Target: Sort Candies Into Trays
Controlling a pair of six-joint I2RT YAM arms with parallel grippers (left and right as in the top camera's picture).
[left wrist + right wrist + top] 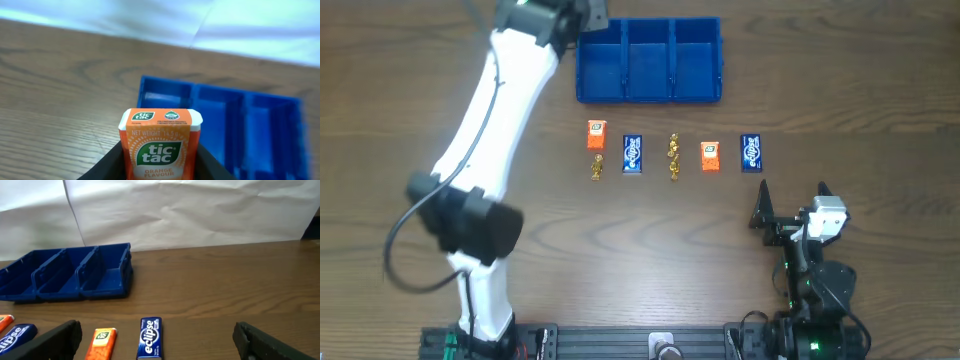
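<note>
TABLE-TOP SORT: Nearest its base, the right gripper (791, 190) sits with fingers spread wide and nothing between them, parked short of the candy row, apparently to leave the line open to its partner. Beyond it, on the wooden table (880, 100), seven items wait in a loose line. From the right they are a blue gum pack (752, 153), an orange mint box (710, 156), a pair of gold-wrapped candies (674, 147), a second gum pack (633, 154), then a lone gold candy (598, 167) with another mint box (596, 134) behind it.

Farthest out, the left arm stretches to the left end of the blue three-compartment tray (650, 96). The left gripper (161, 167) clamps a carried mint box (161, 135) by its lower sides, upright (likely so it drops cleanly into a narrow bin). Whether it hangs over the end compartment or just short of it cannot be told.
</note>
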